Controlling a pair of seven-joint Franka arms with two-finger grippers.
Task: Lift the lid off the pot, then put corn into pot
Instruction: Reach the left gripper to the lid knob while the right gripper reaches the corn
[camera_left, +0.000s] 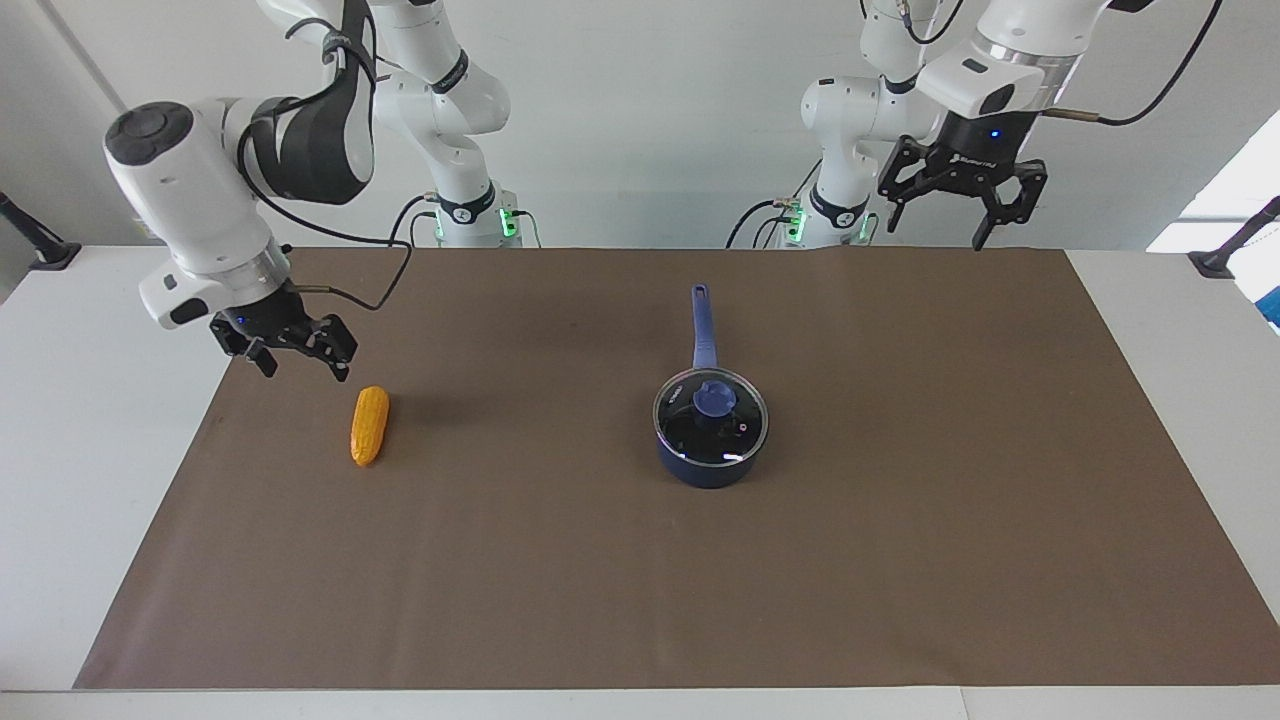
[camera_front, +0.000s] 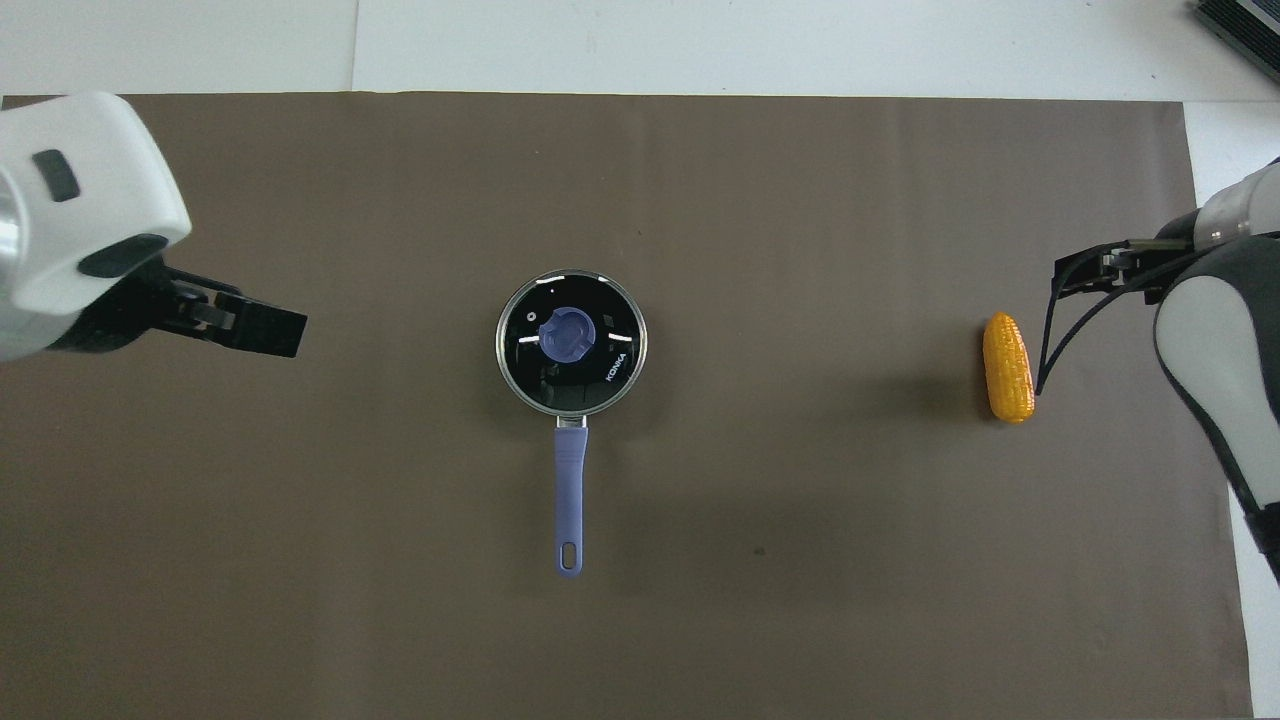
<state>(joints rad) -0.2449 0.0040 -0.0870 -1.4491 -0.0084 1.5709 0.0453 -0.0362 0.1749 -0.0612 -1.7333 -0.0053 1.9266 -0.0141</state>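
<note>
lid (camera_left: 711, 420) on pot (camera_left: 706, 462); right end effector (camera_left: 300, 364) above corn (camera_left: 369, 426)

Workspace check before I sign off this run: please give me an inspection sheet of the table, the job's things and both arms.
Surface: brown mat on a white table.
Job's things: round glass lid with blue knob seated on the dark blue saucepan, handle toward the robots; yellow ridged corn cob lying toward the right arm's end.
Clutter: nothing seen.
Grippers: right gripper raised near the corn, not touching; left gripper raised, fingers open, moving.
Cables: black cable hanging from the right arm.
Surroundings: white wall.
</note>
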